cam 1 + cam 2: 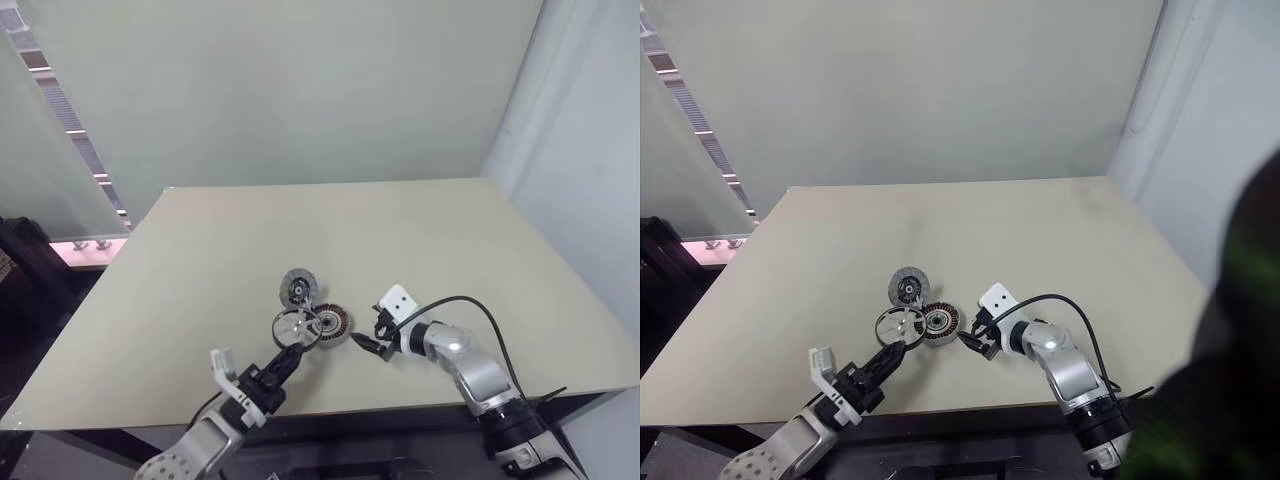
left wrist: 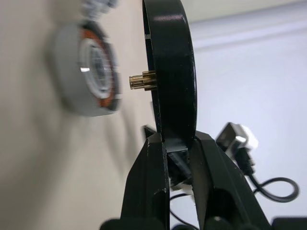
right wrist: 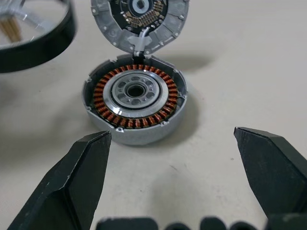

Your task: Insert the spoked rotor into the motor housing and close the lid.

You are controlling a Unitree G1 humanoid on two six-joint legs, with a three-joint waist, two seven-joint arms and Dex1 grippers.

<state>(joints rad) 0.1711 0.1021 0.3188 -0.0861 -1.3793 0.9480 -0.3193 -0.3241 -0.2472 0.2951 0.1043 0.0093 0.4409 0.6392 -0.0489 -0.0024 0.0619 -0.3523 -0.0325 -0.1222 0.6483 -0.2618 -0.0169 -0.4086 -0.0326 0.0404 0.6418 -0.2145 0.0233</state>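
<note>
Left gripper (image 1: 287,357) of mine pinching the rotor (image 1: 297,326) by its rim, lifted beside the housing (image 3: 135,99), right gripper (image 3: 173,184) wide open just short of it, wrist view showing copper windings, lid (image 1: 298,289) lying beyond.

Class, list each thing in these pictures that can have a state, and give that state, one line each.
spoked rotor: lifted off the table, gripped by its rim.
motor housing: open, windings showing, no rotor in it.
lid: off the housing, lying beside it.
left claw: shut on the rotor.
right claw: open, holding nothing, facing the housing.
</note>
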